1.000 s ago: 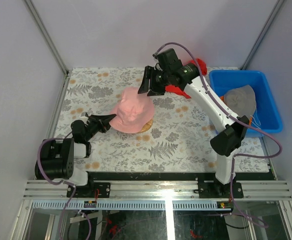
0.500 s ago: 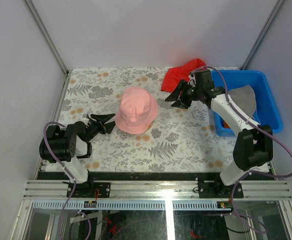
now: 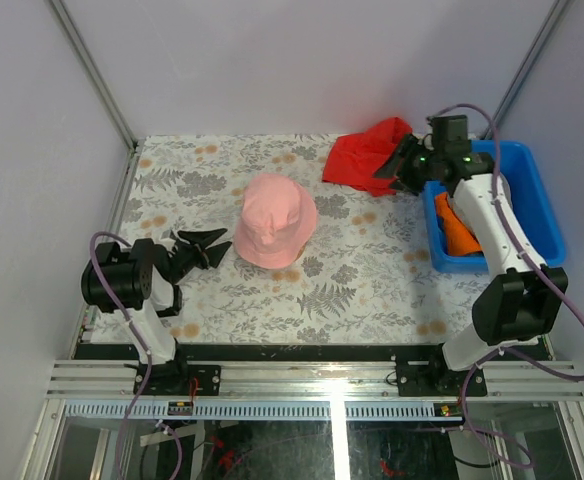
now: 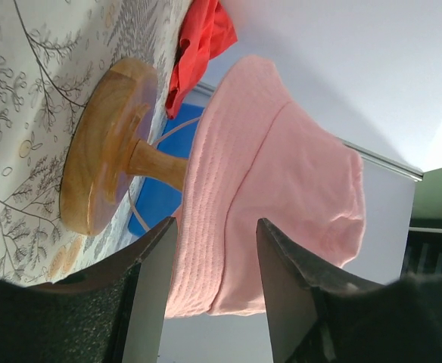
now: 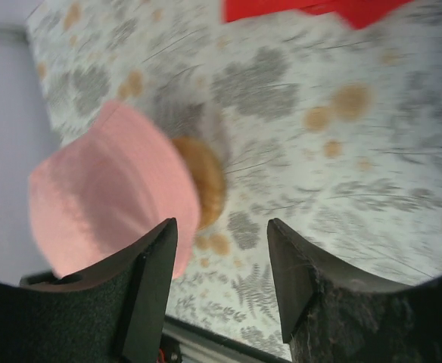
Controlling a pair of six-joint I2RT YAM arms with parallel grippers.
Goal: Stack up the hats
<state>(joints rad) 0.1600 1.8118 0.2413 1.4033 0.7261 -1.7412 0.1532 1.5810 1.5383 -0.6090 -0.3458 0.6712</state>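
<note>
A pink hat (image 3: 275, 218) sits over the wooden stand (image 4: 104, 151) in the middle of the table. My left gripper (image 3: 221, 247) stands open just left of its brim, low to the table, with nothing between the fingers. From the left wrist, the pink hat (image 4: 281, 174) hangs beyond the left gripper (image 4: 215, 227). An orange hat (image 3: 459, 228) lies in the blue bin (image 3: 542, 225). My right gripper (image 3: 392, 170) hovers open and empty between the red cloth and the bin. The right wrist view is blurred, with the pink hat (image 5: 107, 189) beyond the right gripper (image 5: 221, 227).
A red cloth (image 3: 365, 155) lies crumpled at the back of the table, left of the blue bin. The bin stands at the table's right edge with my right arm stretched over it. Metal frame posts rise at the back corners.
My left gripper opened and let go of the pink hat's brim. My right arm swung from above the hat to the right, toward the bin. The hat settled on the stand.
</note>
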